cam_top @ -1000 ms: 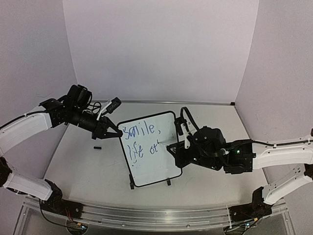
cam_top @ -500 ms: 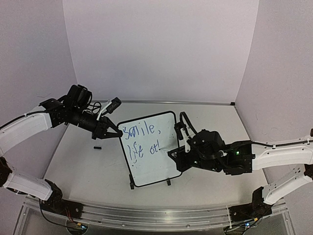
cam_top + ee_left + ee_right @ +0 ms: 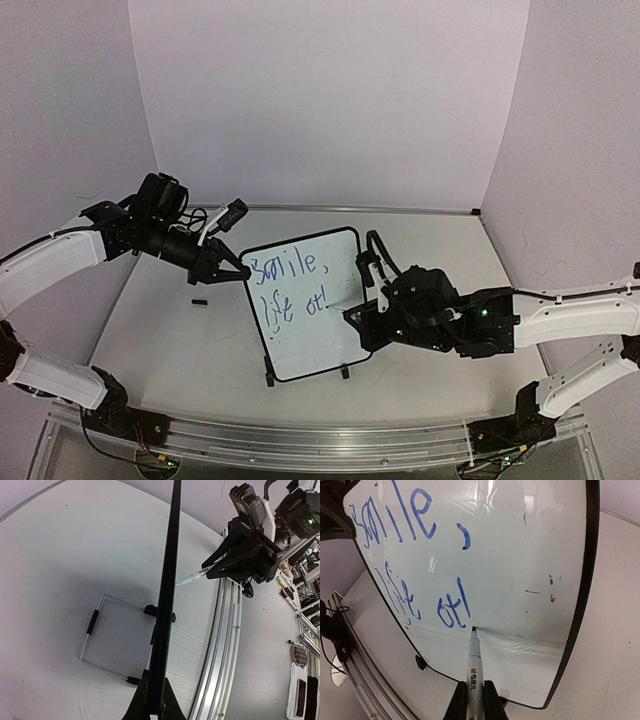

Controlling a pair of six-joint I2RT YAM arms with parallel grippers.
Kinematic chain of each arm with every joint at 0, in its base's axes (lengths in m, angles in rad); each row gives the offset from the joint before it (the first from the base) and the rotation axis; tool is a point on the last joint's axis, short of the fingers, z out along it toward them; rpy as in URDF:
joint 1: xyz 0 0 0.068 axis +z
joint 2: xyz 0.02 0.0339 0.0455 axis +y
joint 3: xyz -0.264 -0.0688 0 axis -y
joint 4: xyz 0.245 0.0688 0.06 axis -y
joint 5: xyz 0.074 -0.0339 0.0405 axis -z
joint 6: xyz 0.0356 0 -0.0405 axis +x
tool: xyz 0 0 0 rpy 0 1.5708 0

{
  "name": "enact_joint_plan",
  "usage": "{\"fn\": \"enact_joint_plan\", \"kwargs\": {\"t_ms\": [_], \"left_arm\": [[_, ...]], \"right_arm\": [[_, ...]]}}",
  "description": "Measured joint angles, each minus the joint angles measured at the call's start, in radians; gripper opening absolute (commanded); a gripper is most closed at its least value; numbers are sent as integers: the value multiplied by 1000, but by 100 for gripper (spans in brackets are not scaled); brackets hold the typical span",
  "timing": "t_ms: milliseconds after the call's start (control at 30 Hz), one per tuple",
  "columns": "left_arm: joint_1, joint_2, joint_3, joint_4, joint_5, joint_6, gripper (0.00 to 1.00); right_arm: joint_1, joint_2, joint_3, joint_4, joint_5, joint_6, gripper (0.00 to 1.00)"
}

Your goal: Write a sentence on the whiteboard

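Marker (image 3: 474,665) pinched between right fingers (image 3: 491,700), tip touching whiteboard (image 3: 310,345) just after "ot". Black-framed board stands on table (image 3: 180,340). Blue two-line sentence (image 3: 285,268) reads "Smile, life ot". Left fingers (image 3: 167,705) clamp its upper left edge.

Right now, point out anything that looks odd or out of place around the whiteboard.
A small black piece, perhaps a cap, lies loose on the table left of the whiteboard. Dark specks and a short dash mar its blank right part. Nothing else stands out.
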Motion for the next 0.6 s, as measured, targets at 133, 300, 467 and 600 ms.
{"fn": "enact_joint_plan", "kwargs": {"t_ms": [133,300,467,600], "left_arm": [[0,0,0,0,0,0,0],[1,0,0,0,0,-1,0],[1,0,0,0,0,-1,0],[1,0,0,0,0,0,0]], "right_arm": [[0,9,0,6,1,-7,0],[0,10,0,13,5,-10,0],[0,3,0,24,16,-15,0],[0,-19,0,36,42,-22,0]]}}
